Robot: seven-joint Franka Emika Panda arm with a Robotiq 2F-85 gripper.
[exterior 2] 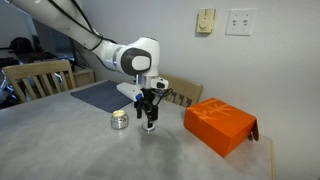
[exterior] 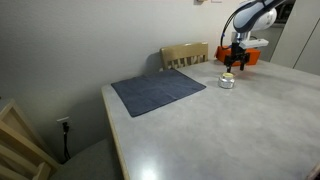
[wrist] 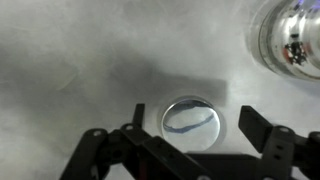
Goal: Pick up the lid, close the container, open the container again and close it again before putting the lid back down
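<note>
In the wrist view the lid [wrist: 194,122], a thin pale round disc, lies flat on the grey table. My gripper [wrist: 195,118] is open, with one finger on each side of the lid and a gap between each finger and its rim. The container [wrist: 290,40], a small shiny round jar, stands uncovered at the top right, apart from the lid. In both exterior views the gripper [exterior: 234,66] [exterior 2: 150,125] points down close to the table beside the container [exterior: 227,81] [exterior 2: 119,120]. The lid is visible in the second of them as a small pale disc under the gripper.
An orange box [exterior 2: 220,125] lies on the table [exterior: 200,130] on the gripper's other side from the jar. A dark blue-grey mat [exterior: 158,92] lies further along the table. Wooden chairs [exterior: 185,55] [exterior 2: 40,78] stand at the table's edges, and a wall is behind.
</note>
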